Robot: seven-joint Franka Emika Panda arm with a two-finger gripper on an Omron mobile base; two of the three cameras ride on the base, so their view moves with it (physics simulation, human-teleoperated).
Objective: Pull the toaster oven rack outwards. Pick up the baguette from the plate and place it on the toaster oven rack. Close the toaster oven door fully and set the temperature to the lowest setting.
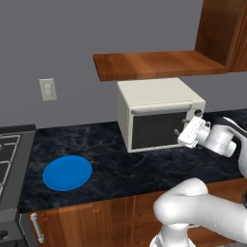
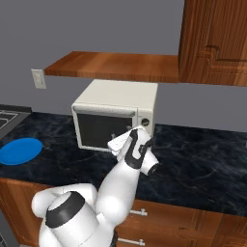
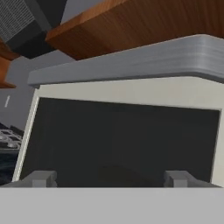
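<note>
The cream-white toaster oven (image 1: 154, 94) (image 2: 120, 99) stands on the dark counter under a wooden shelf. Its toaster oven door (image 1: 153, 129) (image 2: 96, 130) (image 3: 118, 144) is up against the front, dark glass facing me, so the toaster oven rack is hidden. My gripper (image 1: 180, 134) (image 2: 115, 141) (image 3: 110, 179) hovers close in front of the door's lower right, open, with nothing between its fingertips (image 3: 43, 178). The blue plate (image 1: 67, 172) (image 2: 19, 150) lies bare on the counter to the left. The baguette is out of view.
A wooden shelf (image 1: 159, 64) hangs just above the oven, with a wall cabinet (image 2: 217, 38) to its right. A stove (image 1: 9, 159) borders the counter's left end. The oven's knobs (image 1: 198, 113) (image 2: 144, 121) run down its right side.
</note>
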